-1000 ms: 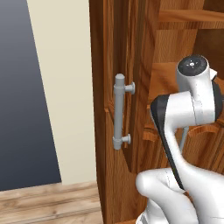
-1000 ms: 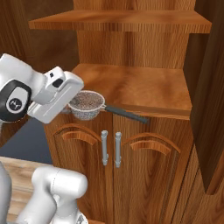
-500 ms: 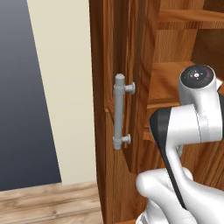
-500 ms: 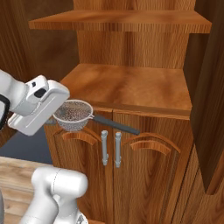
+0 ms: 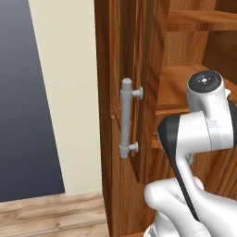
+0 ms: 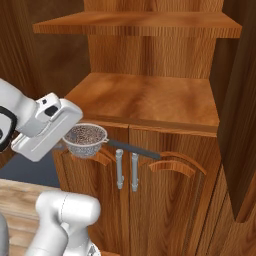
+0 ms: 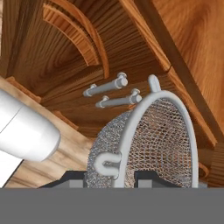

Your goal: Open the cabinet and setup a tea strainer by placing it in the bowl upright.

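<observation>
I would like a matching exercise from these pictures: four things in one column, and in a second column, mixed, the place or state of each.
Things:
1. tea strainer
2. gripper
3. upper cabinet door
4. two lower cabinet doors

Places or states:
A. closed, their two grey handles side by side
B. swung open, grey bar handle on it
C. in the air in front of the wooden shelf, handle pointing right
D. shut on the rim of the mesh basket

Pairs: 1-C, 2-D, 3-B, 4-A
</observation>
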